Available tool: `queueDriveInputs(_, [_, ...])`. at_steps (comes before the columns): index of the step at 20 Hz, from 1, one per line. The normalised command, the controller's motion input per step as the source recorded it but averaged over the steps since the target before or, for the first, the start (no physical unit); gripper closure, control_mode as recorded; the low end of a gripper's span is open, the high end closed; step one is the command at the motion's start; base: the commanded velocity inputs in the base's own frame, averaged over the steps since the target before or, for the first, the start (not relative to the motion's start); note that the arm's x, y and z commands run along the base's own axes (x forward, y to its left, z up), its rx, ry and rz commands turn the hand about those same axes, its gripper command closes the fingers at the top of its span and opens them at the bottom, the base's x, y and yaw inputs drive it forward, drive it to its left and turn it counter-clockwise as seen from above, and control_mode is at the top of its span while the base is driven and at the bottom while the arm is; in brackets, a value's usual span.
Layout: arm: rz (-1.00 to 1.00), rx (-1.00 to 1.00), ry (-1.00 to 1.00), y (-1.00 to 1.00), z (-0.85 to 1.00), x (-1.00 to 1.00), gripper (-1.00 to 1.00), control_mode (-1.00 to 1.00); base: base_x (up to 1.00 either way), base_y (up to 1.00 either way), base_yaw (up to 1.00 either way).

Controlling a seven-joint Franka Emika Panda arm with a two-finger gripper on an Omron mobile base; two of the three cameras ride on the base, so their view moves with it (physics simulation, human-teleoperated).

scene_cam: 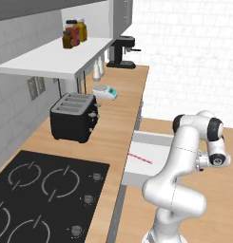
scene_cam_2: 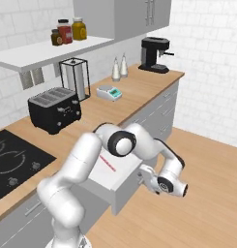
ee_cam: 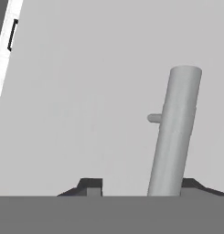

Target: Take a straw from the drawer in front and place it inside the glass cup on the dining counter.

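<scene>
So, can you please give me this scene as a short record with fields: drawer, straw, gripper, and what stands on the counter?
drawer: pulled open, white inside, grey front
straw: red-and-white, lying flat in the drawer
gripper: at the drawer's front by its bar handle, fingertips apart, holding nothing
arm: bent down in front of the drawer
counter: black toaster, small scale, coffee machine, hob
shelf: three jars

straw (scene_cam: 140,159) lying in pulled-out drawer (scene_cam: 153,142), toaster (scene_cam: 73,116) on counter (scene_cam: 115,137) seemingly behind hob (scene_cam: 46,197)
</scene>
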Motion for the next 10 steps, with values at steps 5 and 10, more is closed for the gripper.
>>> queueDriveInputs(5, [-0.09, -0.24, 0.20, -0.28, 0.10, -0.18, -1.00, -1.00, 0.00, 0.00, 0.00])
queueDriveInputs(10, [-0.09, -0.19, 0.10, -0.48, 0.51, -0.34, -1.00, -1.00, 0.00, 0.00, 0.00])
